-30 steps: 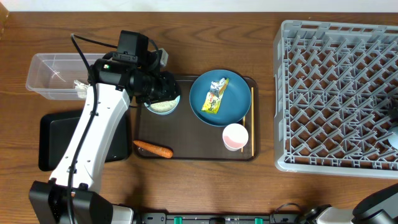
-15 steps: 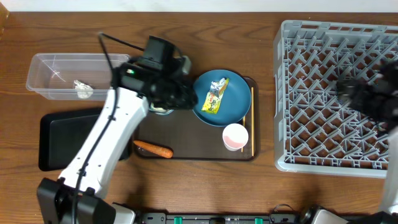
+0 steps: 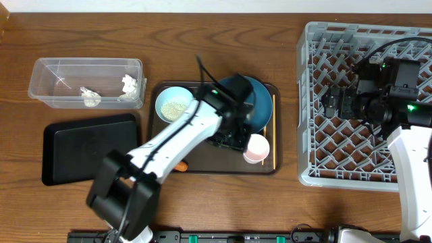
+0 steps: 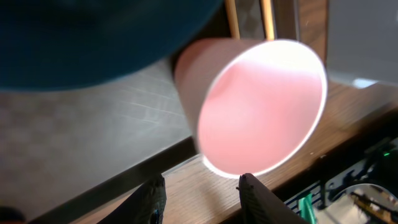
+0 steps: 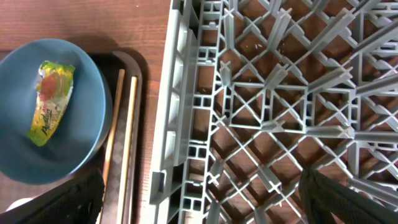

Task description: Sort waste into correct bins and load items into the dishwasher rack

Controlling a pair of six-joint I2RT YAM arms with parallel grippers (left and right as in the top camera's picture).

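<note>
Left arm [image 3: 169, 138] now: long glossy white shell links, chunky black joint housings, and a thin black cable [image 3: 202, 68] looping off its upper end. Right arm [image 3: 412, 155] is the twin, white shell below, boxy black block on top, with a tiny green light [image 3: 410, 106] glowing. Up close, the left fingertips [image 4: 149, 200] are matte black and rounded; the right fingertips [image 5: 68, 200] are dark, blurry wedges.

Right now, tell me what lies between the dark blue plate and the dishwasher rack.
Two wooden chopsticks on the brown tray, then its rim and a strip of bare table, seen in the right wrist view.
</note>
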